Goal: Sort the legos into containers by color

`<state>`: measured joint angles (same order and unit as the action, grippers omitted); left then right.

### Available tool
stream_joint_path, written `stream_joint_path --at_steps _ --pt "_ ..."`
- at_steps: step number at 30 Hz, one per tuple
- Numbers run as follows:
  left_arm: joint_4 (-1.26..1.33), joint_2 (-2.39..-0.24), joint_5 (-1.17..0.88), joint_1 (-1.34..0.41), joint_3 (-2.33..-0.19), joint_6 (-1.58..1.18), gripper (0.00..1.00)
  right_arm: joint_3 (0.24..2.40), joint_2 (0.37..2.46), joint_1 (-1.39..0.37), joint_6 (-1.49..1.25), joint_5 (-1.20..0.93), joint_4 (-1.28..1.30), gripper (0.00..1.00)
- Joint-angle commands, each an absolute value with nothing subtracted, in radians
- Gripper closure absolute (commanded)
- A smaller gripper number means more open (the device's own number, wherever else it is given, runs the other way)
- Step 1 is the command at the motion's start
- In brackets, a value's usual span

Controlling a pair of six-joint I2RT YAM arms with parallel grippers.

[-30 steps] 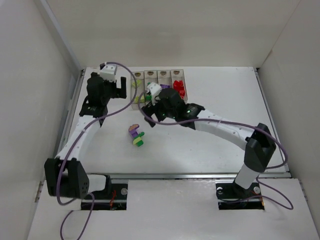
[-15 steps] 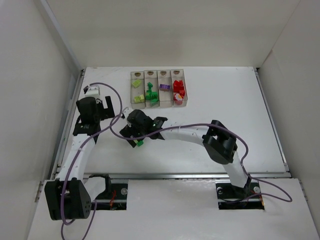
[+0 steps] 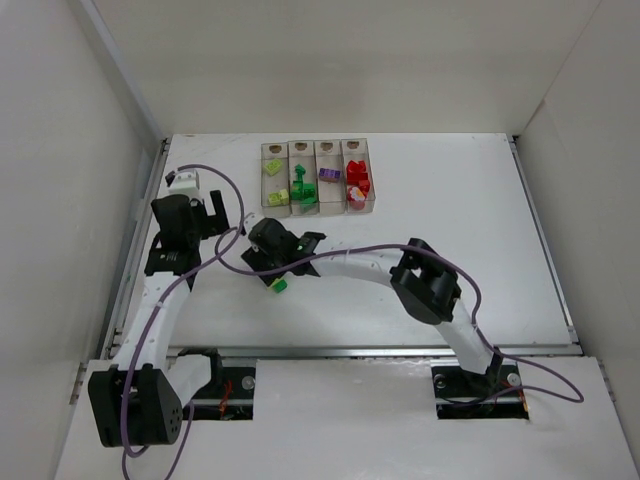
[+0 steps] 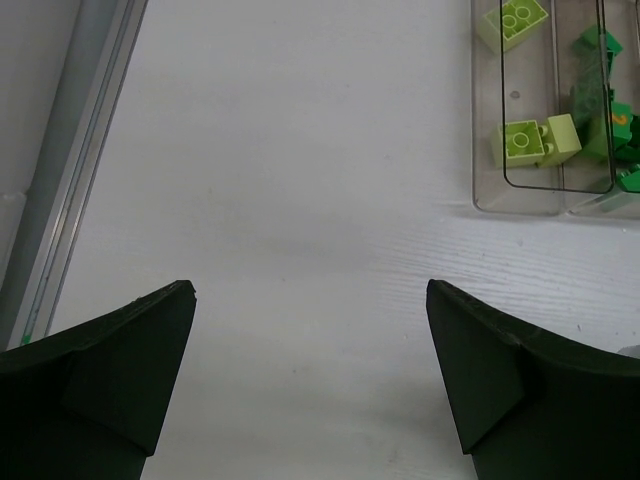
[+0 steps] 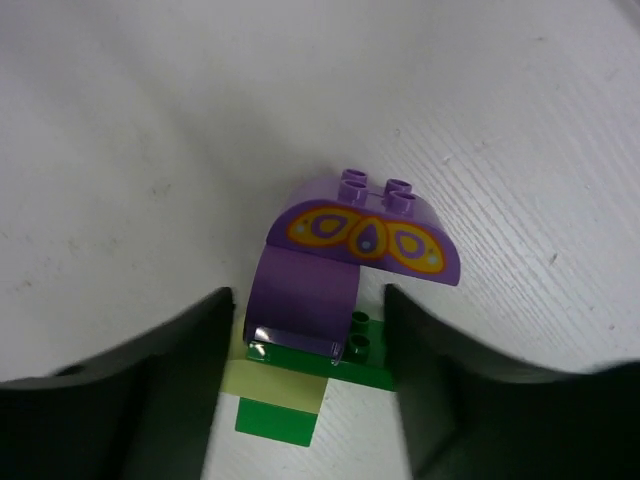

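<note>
A small stack of legos lies on the table: a purple brick [image 5: 345, 265] with a butterfly print, a dark green one [image 5: 365, 368] and a yellow-green one [image 5: 285, 385]. My right gripper [image 5: 308, 292] is down over it, a finger [image 5: 190, 350] still closing in from each side; from above only a green corner [image 3: 279, 286] of the stack shows beside that gripper [image 3: 272, 270]. The containers [image 3: 330, 205] stand behind, holding yellow-green [image 3: 279, 196], dark green [image 3: 303, 190], purple [image 3: 329, 173] and red [image 3: 357, 182] legos in separate boxes. My left gripper [image 3: 215, 208] hangs open over bare table [image 4: 310, 290], left of the containers [image 4: 540, 200].
A metal rail [image 4: 70, 190] runs along the table's left edge. White walls enclose the table on three sides. The right arm's elbow [image 3: 425, 280] reaches across the middle of the table.
My right arm swung from the containers down to the stack and its jaws closed in on it. My left arm pulled back to the left from the containers.
</note>
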<state>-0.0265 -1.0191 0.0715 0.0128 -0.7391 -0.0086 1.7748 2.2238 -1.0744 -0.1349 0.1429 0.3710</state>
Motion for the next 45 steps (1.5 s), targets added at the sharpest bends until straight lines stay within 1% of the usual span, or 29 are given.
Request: stream_joint_path --at_steps 1,3,4,7,9,10,12,13,14,16,17,19,20,23,26,29,31,33,37,42,45 --pt "0.017 -0.986 0.060 0.009 -0.727 -0.006 0.00 1.744 2.175 -1.077 -0.109 0.077 0.318 0.44" --pt "0.017 -0.986 0.035 0.009 -0.727 0.003 0.00 1.744 2.175 -1.077 -0.100 0.077 0.318 0.58" --pt "0.008 -0.986 0.035 0.009 -0.727 0.015 0.00 1.755 2.184 -1.077 -0.100 0.066 0.333 0.75" --pt "-0.001 -0.986 -0.014 0.009 -0.736 0.060 0.00 1.740 2.152 -1.059 -0.100 0.008 0.324 0.99" --pt "-0.024 -0.995 -0.060 0.009 -0.736 0.092 0.01 1.675 2.076 -1.043 -0.100 -0.006 0.260 1.00" --pt "-0.038 -0.996 -0.125 0.009 -0.759 0.109 0.01 1.651 2.045 -1.043 -0.091 -0.006 0.236 1.00" --pt "-0.083 -1.006 -0.214 0.009 -0.779 0.153 0.05 1.584 1.956 -1.029 -0.045 0.015 0.180 1.00" --pt "-0.101 -1.017 -0.327 0.018 -0.804 0.169 0.06 1.563 1.928 -1.029 -0.025 0.027 0.169 1.00" --pt "-0.130 -1.017 -0.387 0.018 -0.817 0.178 0.08 1.548 1.904 -1.029 -0.003 0.055 0.158 1.00" --pt "-0.140 -1.038 -0.498 0.018 -0.836 0.178 0.10 1.510 1.843 -1.029 0.030 0.098 0.146 1.00" --pt "-0.140 -1.048 -0.606 0.018 -0.854 0.163 0.10 1.499 1.823 -1.029 0.040 0.116 0.146 1.00" --pt "-0.140 -1.081 -0.711 0.018 -0.877 0.108 0.10 1.461 1.769 -1.029 0.066 0.152 0.114 1.00" --pt "-0.140 -1.095 -0.809 0.018 -0.908 0.089 0.08 1.444 1.749 -1.029 0.075 0.166 0.095 1.00" --pt "-0.130 -1.153 -0.929 0.005 -1.000 0.010 0.04 1.365 1.668 -1.029 0.133 0.189 0.014 1.00" --pt "-0.098 -1.212 -0.983 -0.005 -1.067 -0.070 0.02 1.353 1.629 -1.029 0.181 0.189 0.000 1.00" --pt "-0.078 -1.262 -1.040 -0.029 -1.143 -0.165 0.07 1.353 1.618 -1.029 0.202 0.189 0.000 1.00" --pt "-0.093 -1.284 -1.083 -0.044 -1.192 -0.178 0.07 1.364 1.609 -1.029 0.215 0.189 0.000 1.00" --pt "-0.145 -1.305 -1.083 -0.080 -1.213 -0.160 0.07 1.364 1.609 -1.029 0.215 0.198 0.000 1.00" --pt "-0.212 -1.315 -0.994 -0.100 -1.198 -0.091 0.07 1.384 1.618 -1.029 0.215 0.198 0.000 1.00" --pt "-0.293 -1.315 -0.959 -0.109 -1.189 -0.011 0.20 1.394 1.627 -1.029 0.215 0.198 0.000 1.00" --pt "-0.308 -1.324 -0.959 -0.109 -1.178 0.003 0.26 1.405 1.628 -1.029 0.224 0.198 0.000 1.00"
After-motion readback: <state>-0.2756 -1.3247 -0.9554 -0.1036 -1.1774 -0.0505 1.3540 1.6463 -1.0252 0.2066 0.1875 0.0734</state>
